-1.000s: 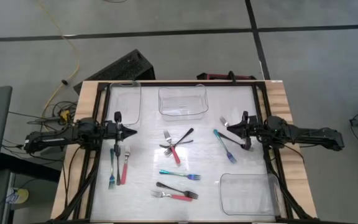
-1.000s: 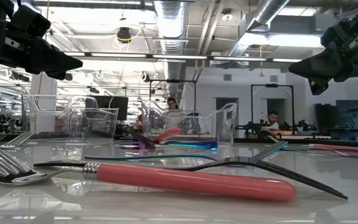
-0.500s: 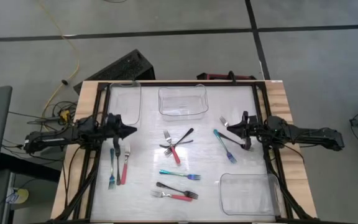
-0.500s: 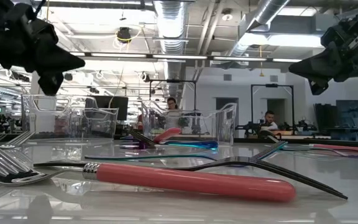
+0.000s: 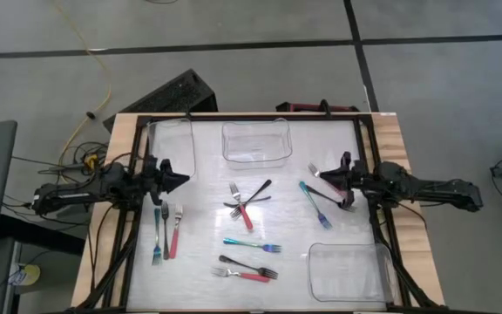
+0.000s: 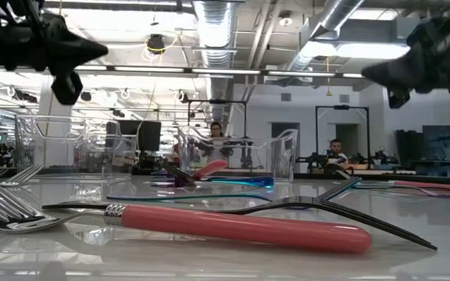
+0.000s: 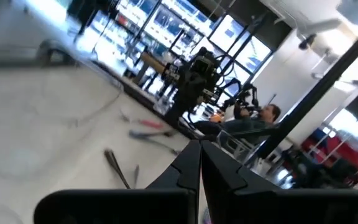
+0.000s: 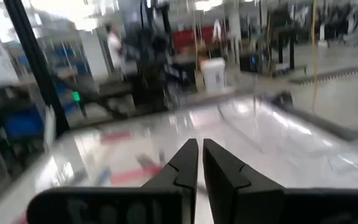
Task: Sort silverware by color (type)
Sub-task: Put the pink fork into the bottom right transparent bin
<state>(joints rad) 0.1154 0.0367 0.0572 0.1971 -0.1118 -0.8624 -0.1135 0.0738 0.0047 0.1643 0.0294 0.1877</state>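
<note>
High view: we see the left gripper (image 5: 181,179) pinched closed, empty, above the table's (image 5: 207,218) left side; a teal fork (image 5: 158,235) and red fork (image 5: 174,232) lie just in front of it. The right gripper (image 5: 325,180) is nearly closed, empty, beside a blue-handled fork (image 5: 315,206). Other forks lie mid-table.

Low view: a pink-handled fork (image 6: 241,226) lies nearest (glossy handle, metal tines), clear tubs (image 6: 241,156) behind.

Wrist views: both finger pairs meet, holding nothing.

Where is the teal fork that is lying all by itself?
In the high view, the teal-handled fork lies near the middle of the white table, tines toward the right arm's side, between the crossed forks and the black and red-handled pair.
</note>
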